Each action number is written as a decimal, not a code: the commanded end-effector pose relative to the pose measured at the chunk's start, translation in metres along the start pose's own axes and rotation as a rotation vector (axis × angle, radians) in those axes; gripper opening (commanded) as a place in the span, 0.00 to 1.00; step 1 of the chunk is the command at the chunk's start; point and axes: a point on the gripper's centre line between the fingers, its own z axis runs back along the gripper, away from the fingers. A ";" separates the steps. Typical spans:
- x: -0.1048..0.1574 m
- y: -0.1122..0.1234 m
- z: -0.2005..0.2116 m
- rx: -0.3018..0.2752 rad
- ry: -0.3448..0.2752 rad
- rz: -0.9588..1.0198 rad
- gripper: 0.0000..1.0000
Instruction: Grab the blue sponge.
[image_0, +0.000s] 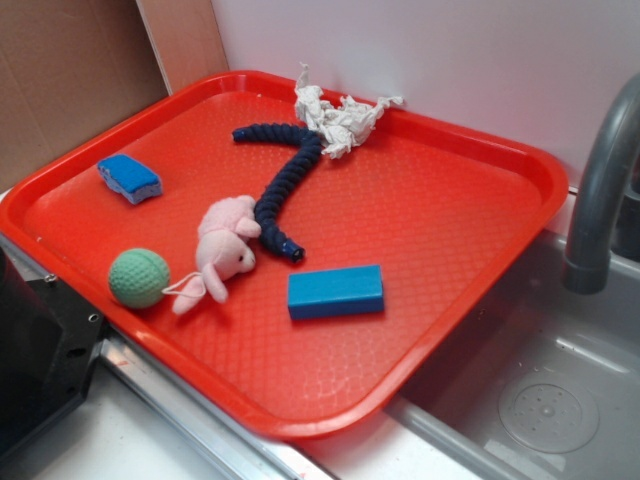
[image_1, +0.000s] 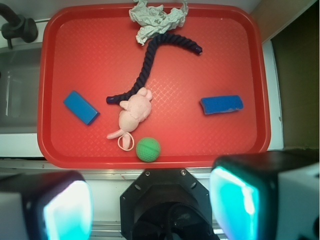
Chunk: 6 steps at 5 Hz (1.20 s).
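Exterior view: red tray fills most of the frame, sitting beside a grey sink at lower right, faucet at right edge. The blue sponge lies in the tray's left part, upper left of frame, paler layer underneath, apart from everything else. Green ball at lower left, just beside the pink plush toy. Dark blue rope curves from frame centre up to a crumpled white wad near the tray's top rim. Blue rectangular block sits lower centre. Gripper not seen here.

Wrist view: looks down on the tray from above. The gripper shows at the bottom edge, fingers wide apart, nothing between them, outside the tray's near rim. Blue sponge sits right of centre, well apart from the gripper. Block at left, plush toy centre, ball just below it, rope and white wad at top centre.
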 end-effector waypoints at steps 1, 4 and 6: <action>0.000 0.000 0.000 0.000 0.000 0.000 1.00; 0.036 0.134 -0.107 0.170 0.074 0.740 1.00; 0.102 0.128 -0.144 0.235 0.044 1.238 1.00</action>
